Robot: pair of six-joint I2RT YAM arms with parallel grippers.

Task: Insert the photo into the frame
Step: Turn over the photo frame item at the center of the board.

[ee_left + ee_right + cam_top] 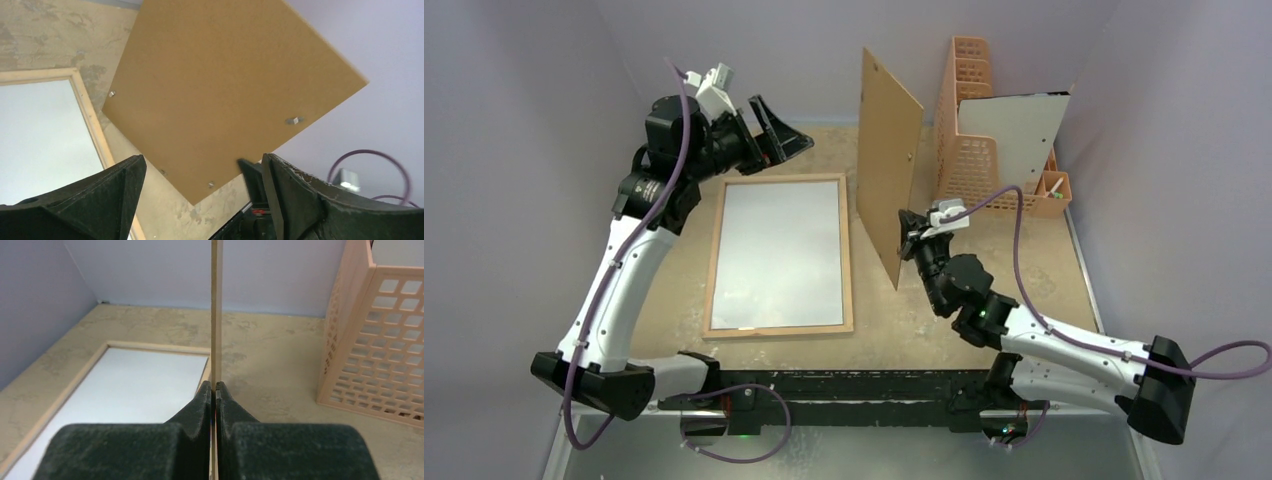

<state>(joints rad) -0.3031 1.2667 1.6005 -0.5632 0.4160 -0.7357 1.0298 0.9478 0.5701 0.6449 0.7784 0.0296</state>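
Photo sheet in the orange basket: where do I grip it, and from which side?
Pinch its top edge, coming down from above. The photo sheet stands tilted in the basket, lower part behind the walls, only the upper part free. The left end effector is open; the right end effector is shut on the backing board.

The frame lay flat on the bench, left of centre. Just to its right, a backing board stood on edge, held in the right gripper. Behind and further right stood a basket with the photo in it.
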